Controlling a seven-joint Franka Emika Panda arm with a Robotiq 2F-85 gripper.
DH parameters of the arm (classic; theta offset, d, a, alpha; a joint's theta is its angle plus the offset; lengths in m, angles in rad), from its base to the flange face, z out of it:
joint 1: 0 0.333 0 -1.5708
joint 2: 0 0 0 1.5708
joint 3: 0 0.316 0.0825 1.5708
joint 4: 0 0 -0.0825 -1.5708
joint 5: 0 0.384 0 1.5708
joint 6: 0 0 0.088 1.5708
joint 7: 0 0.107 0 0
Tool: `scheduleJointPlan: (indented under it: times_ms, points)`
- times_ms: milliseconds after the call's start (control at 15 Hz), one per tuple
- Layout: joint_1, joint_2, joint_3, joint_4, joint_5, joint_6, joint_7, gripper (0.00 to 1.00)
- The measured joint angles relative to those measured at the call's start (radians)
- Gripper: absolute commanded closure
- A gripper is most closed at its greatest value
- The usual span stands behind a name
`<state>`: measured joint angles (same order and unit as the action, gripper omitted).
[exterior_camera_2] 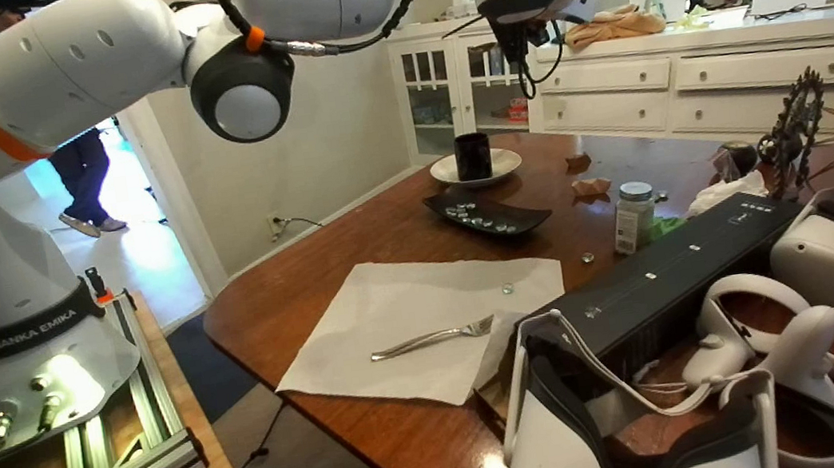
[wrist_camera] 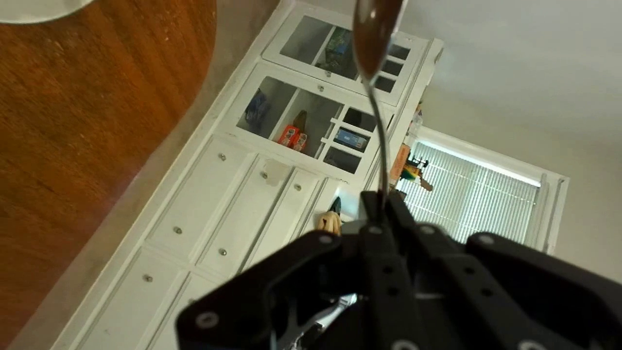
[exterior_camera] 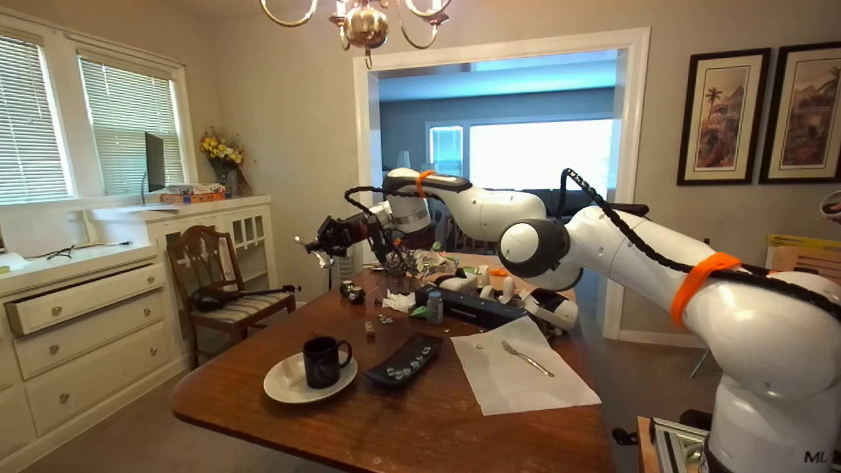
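In the wrist view my gripper is shut on the thin handle of a metal spoon. The spoon points away from the fingers, and its bowl is cut off by the top edge. An exterior view has the gripper in the air beyond the mug, above table height; the spoon is hard to make out there. A black mug stands on a white plate, both below and apart from the gripper. Beside them lies a dark curved tray holding several clear glass beads.
A fork rests on a white sheet. Past it are a long black box, a small jar and white headsets. Wiry clutter stands at the table's far end. A chair and white cabinets line the wall.
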<state>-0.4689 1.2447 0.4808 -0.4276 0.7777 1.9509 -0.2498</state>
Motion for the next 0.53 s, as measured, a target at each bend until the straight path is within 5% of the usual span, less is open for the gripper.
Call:
scheduleJointPlan:
  times_ms: [533]
  points:
    - [-0.028,0.021,-0.133,-0.007,-0.003,-0.183,0.184,0.99]
